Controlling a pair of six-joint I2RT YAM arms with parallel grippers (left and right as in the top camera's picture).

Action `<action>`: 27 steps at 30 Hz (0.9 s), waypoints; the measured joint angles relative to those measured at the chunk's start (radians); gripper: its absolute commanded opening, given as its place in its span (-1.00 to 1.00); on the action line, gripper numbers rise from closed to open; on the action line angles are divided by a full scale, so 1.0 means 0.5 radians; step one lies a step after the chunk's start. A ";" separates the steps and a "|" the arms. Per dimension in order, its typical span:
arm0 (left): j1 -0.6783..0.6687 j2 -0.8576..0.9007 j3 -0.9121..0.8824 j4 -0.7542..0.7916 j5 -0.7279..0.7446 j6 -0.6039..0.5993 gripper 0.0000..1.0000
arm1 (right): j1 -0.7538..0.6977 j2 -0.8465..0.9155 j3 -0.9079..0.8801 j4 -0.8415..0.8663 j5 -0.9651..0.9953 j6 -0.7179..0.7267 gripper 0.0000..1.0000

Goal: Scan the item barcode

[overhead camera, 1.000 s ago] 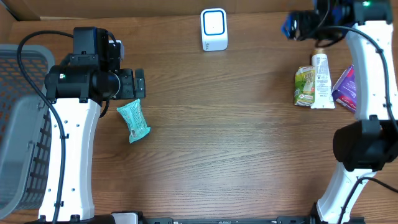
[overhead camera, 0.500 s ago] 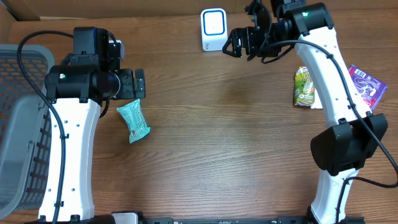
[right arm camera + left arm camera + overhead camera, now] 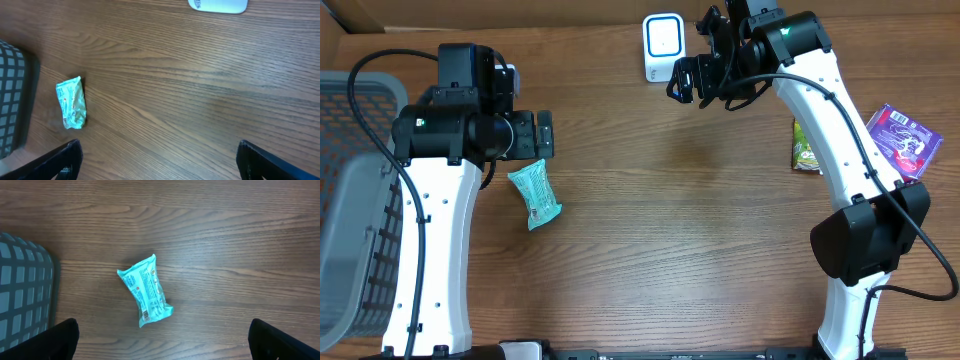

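Observation:
A teal packet [image 3: 534, 195] lies flat on the wooden table, with a small barcode near its lower end [image 3: 146, 290]. My left gripper [image 3: 546, 135] hangs open high above and behind it, nothing between its fingers [image 3: 162, 340]. The white scanner with a blue-edged face [image 3: 664, 47] stands at the back middle. My right gripper [image 3: 685, 80] is open and empty, close to the scanner's right front. In its wrist view [image 3: 160, 160] the teal packet [image 3: 71, 102] lies far to the left and the scanner's base [image 3: 218, 5] shows at the top edge.
A grey wire basket [image 3: 350, 200] stands at the left edge, also in the left wrist view [image 3: 22, 295]. A green pouch [image 3: 805, 140] and a purple packet [image 3: 903, 138] lie at the right, partly behind my right arm.
My right arm has swung left from above the items at the far right to beside the scanner, staying open. The left arm and the teal packet have not moved.

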 measured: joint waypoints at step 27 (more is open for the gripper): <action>0.000 0.000 0.000 0.000 -0.001 0.000 0.99 | -0.002 0.000 -0.001 -0.066 0.029 -0.001 1.00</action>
